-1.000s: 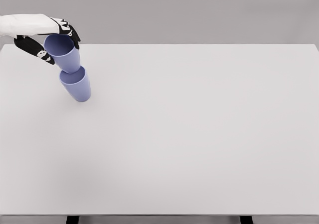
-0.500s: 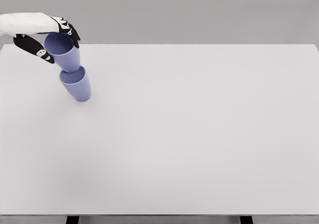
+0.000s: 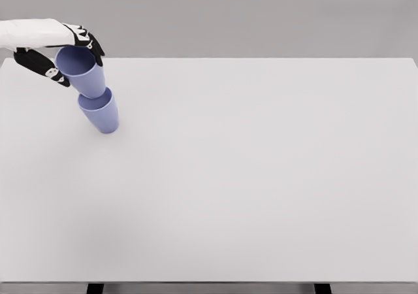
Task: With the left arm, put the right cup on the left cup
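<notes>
Two blue-violet cups stand stacked at the table's far left. The lower cup [image 3: 102,115] rests on the table, and the upper cup [image 3: 87,78] sits with its base inside the lower cup's mouth, leaning to the upper left. My left hand [image 3: 79,61] reaches in from the left edge. It is shut on the upper cup's rim, with the thumb on the near left side and the fingers [image 3: 93,43] over the far side. No right arm shows in the head view.
The white table [image 3: 261,176] fills most of the view, its far edge just behind the hand and its near edge at the bottom of the picture. A grey wall lies behind.
The left hand and the upper cup have shifted a few pixels to the left, tilting the cup slightly more. The lower cup has stayed put.
</notes>
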`<state>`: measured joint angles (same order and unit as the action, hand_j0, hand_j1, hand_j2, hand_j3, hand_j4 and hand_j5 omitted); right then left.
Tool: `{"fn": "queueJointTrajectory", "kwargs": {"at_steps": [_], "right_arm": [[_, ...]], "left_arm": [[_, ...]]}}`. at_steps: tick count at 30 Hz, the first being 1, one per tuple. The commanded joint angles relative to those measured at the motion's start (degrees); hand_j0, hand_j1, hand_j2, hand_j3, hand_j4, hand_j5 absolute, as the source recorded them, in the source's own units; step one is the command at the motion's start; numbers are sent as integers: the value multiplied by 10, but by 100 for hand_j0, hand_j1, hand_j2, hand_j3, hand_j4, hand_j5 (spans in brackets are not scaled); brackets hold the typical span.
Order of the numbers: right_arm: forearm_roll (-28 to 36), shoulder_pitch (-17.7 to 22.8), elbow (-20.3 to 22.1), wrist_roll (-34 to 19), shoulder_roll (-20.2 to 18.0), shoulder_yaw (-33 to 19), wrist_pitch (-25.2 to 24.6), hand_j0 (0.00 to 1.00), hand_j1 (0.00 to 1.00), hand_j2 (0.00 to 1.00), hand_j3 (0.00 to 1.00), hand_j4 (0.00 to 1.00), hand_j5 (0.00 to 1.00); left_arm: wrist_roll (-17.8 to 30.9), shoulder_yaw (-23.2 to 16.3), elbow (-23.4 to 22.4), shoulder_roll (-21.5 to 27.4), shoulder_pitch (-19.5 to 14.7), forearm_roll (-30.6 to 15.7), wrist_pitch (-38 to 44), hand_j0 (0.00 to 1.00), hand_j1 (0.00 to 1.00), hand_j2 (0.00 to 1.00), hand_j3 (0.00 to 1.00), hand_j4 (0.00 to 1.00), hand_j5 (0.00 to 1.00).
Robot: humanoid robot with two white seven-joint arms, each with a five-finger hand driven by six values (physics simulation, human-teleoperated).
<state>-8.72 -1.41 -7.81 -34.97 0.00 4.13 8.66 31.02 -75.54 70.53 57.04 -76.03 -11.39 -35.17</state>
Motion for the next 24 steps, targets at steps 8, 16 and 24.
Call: {"fn": "queueJointTrajectory", "kwargs": {"at_steps": [8, 16, 24], "right_arm": [[-1, 0, 0, 0, 0, 0, 0, 100, 100, 100, 100, 100, 100], [-1, 0, 0, 0, 0, 0, 0, 100, 100, 100, 100, 100, 100], [-1, 0, 0, 0, 0, 0, 0, 100, 100, 100, 100, 100, 100]], "left_arm": [[-3, 1, 5, 2, 2, -3, 2, 66, 66, 66, 66, 66, 66], [-4, 1, 5, 2, 2, -3, 2, 98, 98, 98, 98, 98, 98], [-5, 5, 14, 3, 3, -5, 2, 100, 100, 100, 100, 100, 100]]}}
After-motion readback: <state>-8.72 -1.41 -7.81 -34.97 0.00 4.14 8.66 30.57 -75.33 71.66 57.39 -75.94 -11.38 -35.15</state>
